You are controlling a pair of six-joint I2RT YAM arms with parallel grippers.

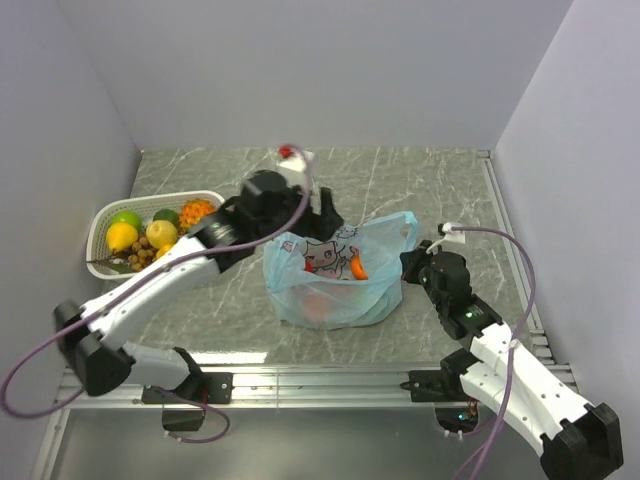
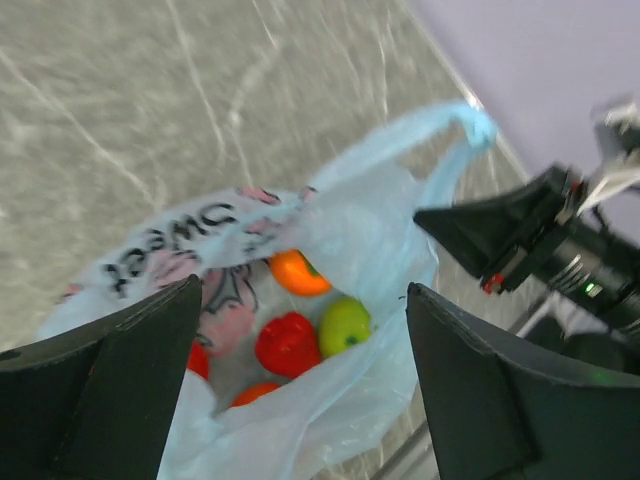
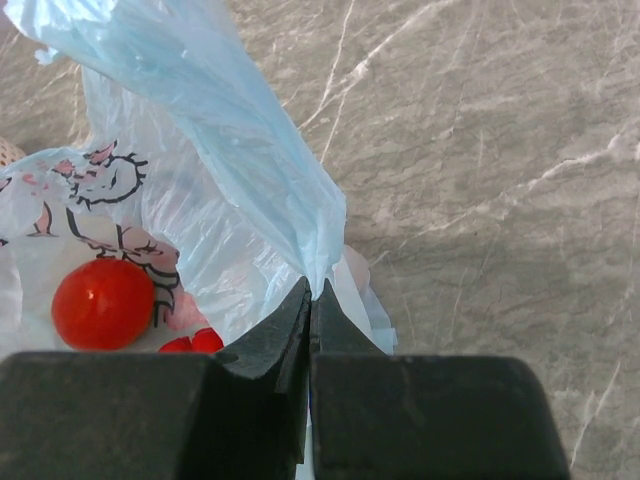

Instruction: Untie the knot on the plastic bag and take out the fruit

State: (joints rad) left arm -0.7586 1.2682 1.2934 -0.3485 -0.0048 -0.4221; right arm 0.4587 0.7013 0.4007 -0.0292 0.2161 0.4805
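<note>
Marbled tabletop (image 1: 420, 180) below: our right fingers (image 3: 270, 345) pinch the plastic bag (image 1: 330, 295), left fingers (image 2: 120, 390) spread; we fear a slip closing it over the fruit (image 2: 287, 343).

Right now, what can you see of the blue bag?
The plastic bag is thin, crinkly, pale blue and see-through, with dark lettering and cartoon print. It sits on the grey table, red and orange fruit showing inside. The right gripper pinches one edge; the left gripper hangs open over its mouth.
</note>
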